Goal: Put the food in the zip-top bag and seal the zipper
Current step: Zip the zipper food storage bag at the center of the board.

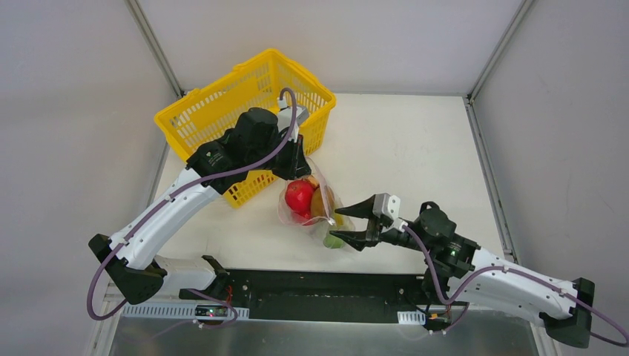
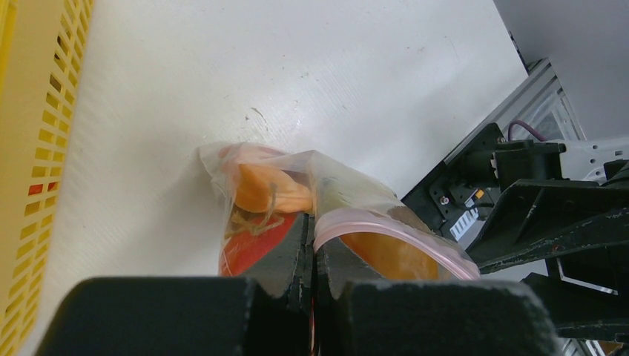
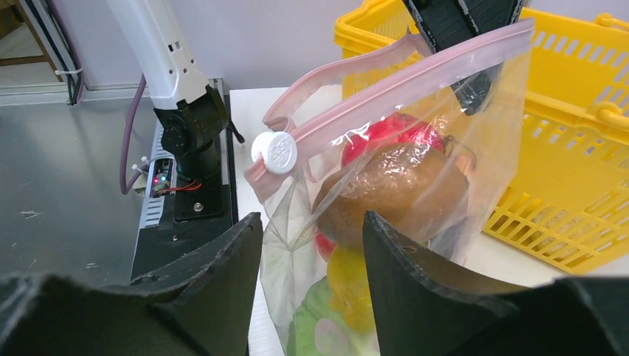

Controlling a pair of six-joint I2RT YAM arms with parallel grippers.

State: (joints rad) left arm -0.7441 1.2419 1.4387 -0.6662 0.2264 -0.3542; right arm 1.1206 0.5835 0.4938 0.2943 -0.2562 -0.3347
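- The bag (image 3: 489, 133) hangs over the table (image 1: 400, 148), just right of the yellow basket (image 1: 222, 96), mouth edge up.
- Its zipper (image 3: 415, 81) slopes from the far end down to the white slider (image 3: 275, 153) at the near end; the slider's raised lettering is unreadable.
- Inside: tomato (image 3: 386, 133), kiwi (image 3: 393, 193), yellow piece (image 3: 348, 282), cabbage (image 3: 319, 330).
- The left gripper (image 2: 312, 231) pinches the zipper's far end.
- The right gripper (image 3: 311, 222) is spread, with the bag between its fingers.

Robot lab test cell: white bench (image 1: 415, 148) boxed by plain grey panels (image 1: 67, 111), aluminium frame (image 1: 152, 44), left arm (image 1: 170, 211), right arm (image 1: 512, 285) bolted on black plate (image 1: 326, 285), purple cable (image 1: 222, 175).
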